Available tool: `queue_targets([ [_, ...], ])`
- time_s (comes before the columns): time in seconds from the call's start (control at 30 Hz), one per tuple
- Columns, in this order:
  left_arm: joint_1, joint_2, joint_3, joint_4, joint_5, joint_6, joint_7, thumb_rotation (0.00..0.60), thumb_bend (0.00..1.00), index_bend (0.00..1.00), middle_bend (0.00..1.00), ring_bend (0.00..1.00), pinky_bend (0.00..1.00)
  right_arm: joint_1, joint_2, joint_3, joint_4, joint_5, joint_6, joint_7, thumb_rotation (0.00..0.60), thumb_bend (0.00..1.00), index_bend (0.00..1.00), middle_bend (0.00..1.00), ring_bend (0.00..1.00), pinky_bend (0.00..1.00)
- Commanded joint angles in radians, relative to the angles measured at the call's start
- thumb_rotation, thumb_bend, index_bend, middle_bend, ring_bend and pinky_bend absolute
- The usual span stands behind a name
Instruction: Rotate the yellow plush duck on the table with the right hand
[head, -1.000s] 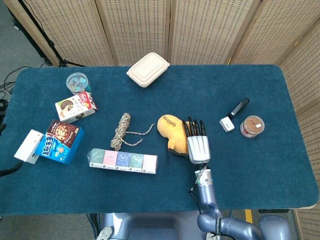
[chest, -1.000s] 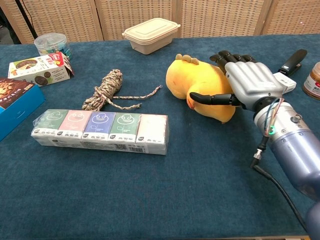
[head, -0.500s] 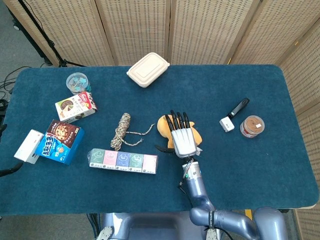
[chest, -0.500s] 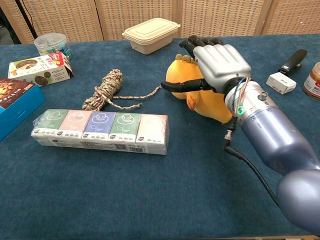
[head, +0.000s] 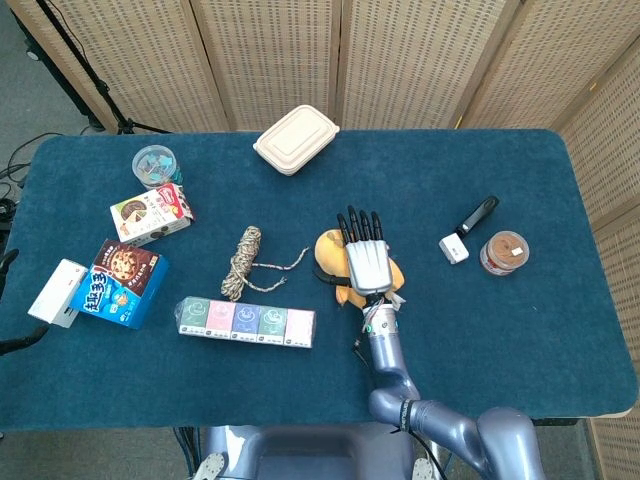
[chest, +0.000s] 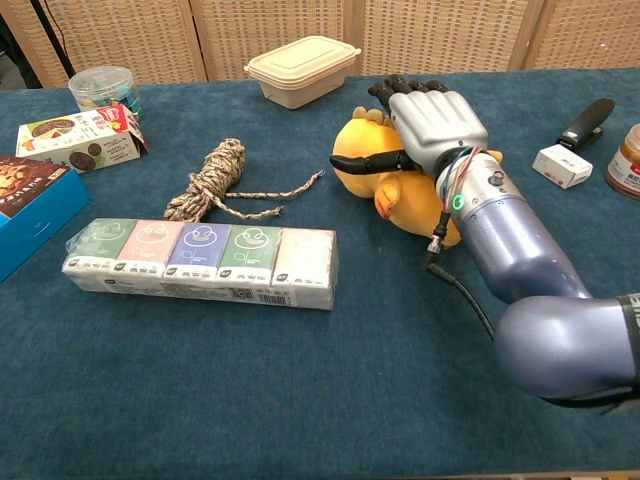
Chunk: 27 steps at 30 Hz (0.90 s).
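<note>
The yellow plush duck (head: 326, 256) lies near the table's middle, also seen in the chest view as the duck (chest: 398, 196). My right hand (head: 366, 259) lies on top of it and covers most of its body. In the chest view the right hand (chest: 432, 115) has its fingers draped over the duck's far side and its thumb stretched across the near side, but it is open and not gripping the duck. The left hand shows only partly, at the left edge of the head view.
A row of tissue packs (head: 246, 322) and a rope bundle (head: 243, 262) lie left of the duck. A beige lunch box (head: 296, 139) sits behind it. A stapler (head: 478, 212), a small white box (head: 453, 249) and a jar (head: 503, 252) are at the right; snack boxes (head: 125, 282) at the left.
My right hand has moved from the duck's right side leftward onto its top, and the hand has stayed open. The duck has stayed in place under the hand.
</note>
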Motion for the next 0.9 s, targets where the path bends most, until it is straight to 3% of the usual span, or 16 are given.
queue_targets([
  [0.03,0.000,-0.001,0.002,-0.003,0.003,0.002,0.005,0.600,0.02,0.00,0.00,0.00,0.00,-0.013,0.004,-0.001,0.001,0.014,-0.006,0.011,0.100,0.09,0.00,0.00,0.00,0.00],
  [0.2,0.001,-0.003,0.002,-0.004,0.001,0.004,0.009,0.600,0.02,0.00,0.00,0.00,0.00,-0.057,0.032,-0.027,-0.049,0.016,0.012,0.023,0.101,0.09,0.00,0.00,0.00,0.00],
  [0.57,0.000,-0.004,0.007,-0.010,0.007,0.002,0.019,0.600,0.02,0.00,0.00,0.00,0.00,-0.174,0.119,-0.095,-0.268,0.050,0.066,-0.072,0.105,0.09,0.00,0.00,0.00,0.00],
  [0.9,0.000,-0.001,0.007,-0.008,0.006,0.000,0.008,0.600,0.02,0.00,0.00,0.00,0.00,-0.249,0.181,-0.152,-0.383,0.028,0.141,-0.109,0.115,0.10,0.00,0.00,0.00,0.00],
])
